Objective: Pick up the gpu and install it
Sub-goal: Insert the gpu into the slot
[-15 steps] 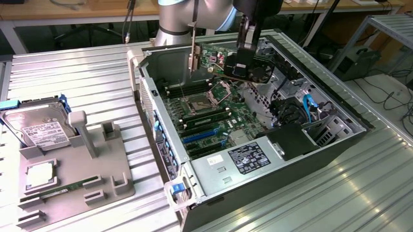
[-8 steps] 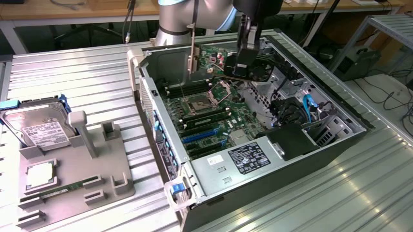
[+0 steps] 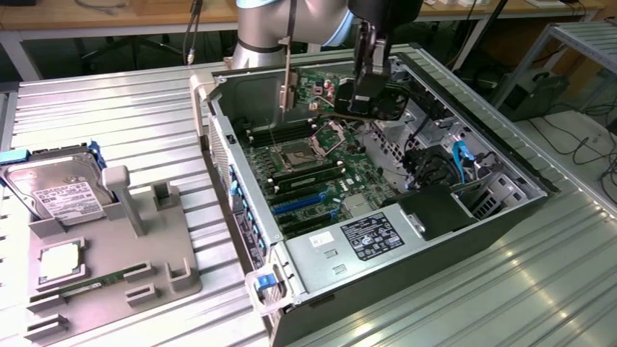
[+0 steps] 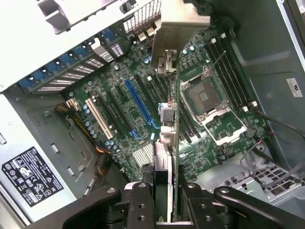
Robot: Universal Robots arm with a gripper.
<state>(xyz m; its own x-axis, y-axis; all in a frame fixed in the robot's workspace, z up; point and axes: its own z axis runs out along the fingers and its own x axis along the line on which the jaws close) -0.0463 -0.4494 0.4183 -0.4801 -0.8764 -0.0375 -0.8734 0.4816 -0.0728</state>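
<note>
Wrist view, nearest things first: the two black metal fingers (image 4: pixel 141 202) are closed partway and pinch the near end of the gpu (image 4: pixel 167 143), a thin flat green circuit card with a black cooler block. They hold nothing else. The card shows edge-on, running away from the fingers to its narrow silver metal end bracket (image 4: pixel 186 19) at the far end. Beyond it lies the green motherboard (image 4: pixel 114 90). The long blue expansion slot (image 4: pixel 138 102) is on one side of the card's line and the square silver processor socket (image 4: pixel 205 95) on the other; the card touches neither.

In the exterior view the gpu hangs in the upper middle of the frame, above the board inside the open black and silver tower case (image 3: pixel 506 155). The case lies on the ribbed grey metal table (image 3: pixel 126 108). The card's long axis runs roughly level, with the bracket toward the exterior view's left and the case's slotted rear wall, and the card stands on edge to the board.

By my judgement the pickup is done and the card is being carried and lined up for installing. Seating it calls for the lower edge square over the blue slot and parallel to it, the bracket meeting the rear opening, and a straight push down.
</note>
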